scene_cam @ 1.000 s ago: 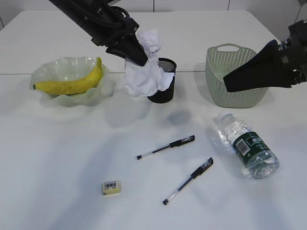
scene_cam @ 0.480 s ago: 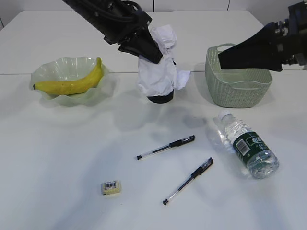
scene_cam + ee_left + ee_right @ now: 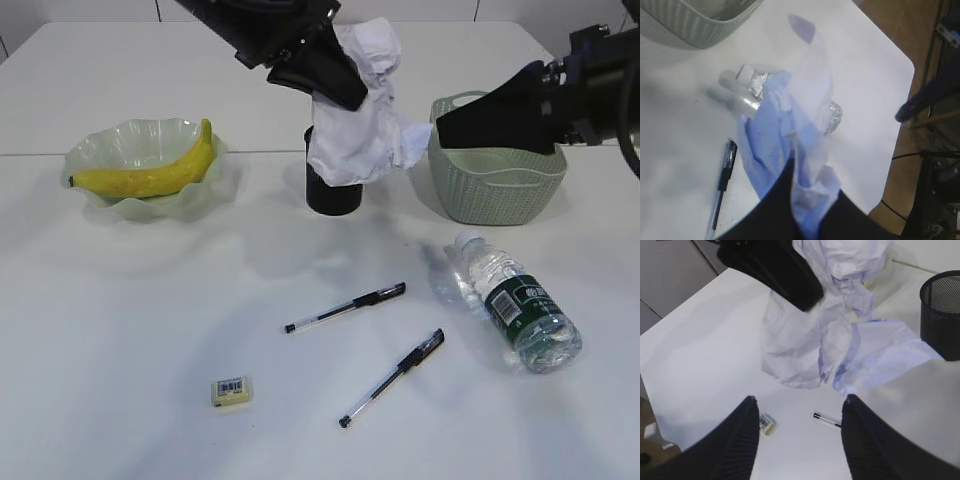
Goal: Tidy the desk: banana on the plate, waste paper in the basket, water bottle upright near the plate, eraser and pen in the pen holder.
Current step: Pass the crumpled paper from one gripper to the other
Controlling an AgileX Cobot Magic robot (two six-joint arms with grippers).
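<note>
Spanning the whole exterior view, the desk (image 3: 120,330), plain white. Sitting at about 2 o'clock from desk centre, the basket (image 3: 497,175), mouth up. Hanging between the holder (image 3: 332,188) and the basket, the paper (image 3: 362,110): crumpled, draped downward, long axis near vertical, one loose flap reaching toward 3 o'clock and close to the basket's near rim, though touching or not, hard to tell. Pinching the paper's top, the left gripper (image 3: 345,85), fingers pressed together on it; confirmed in the left wrist view, with paper (image 3: 790,130) bunched between the dark fingertips. Lying at 3 o'clock from that gripper, just beside the paper, the basket mouth. So, as a judgement: a short carry toward 3 o'clock, then a handover to the right gripper, which closes on the paper before the left opens.

Hovering over the basket's far rim, the right gripper (image 3: 440,128), jaws spread and holding nothing, pointing toward 9 o'clock at the paper; in its own view, paper (image 3: 825,335) straight ahead between the two fingers (image 3: 737,440). Nearer the basket, the right arm; in possession of the paper, the left.

Elsewhere: banana (image 3: 150,170) already on the plate (image 3: 100,150) at 10 o'clock; bottle (image 3: 515,305) on its side at 4 o'clock, cap toward 11; two pens (image 3: 345,308) and the eraser (image 3: 231,390) toward 6 o'clock.
</note>
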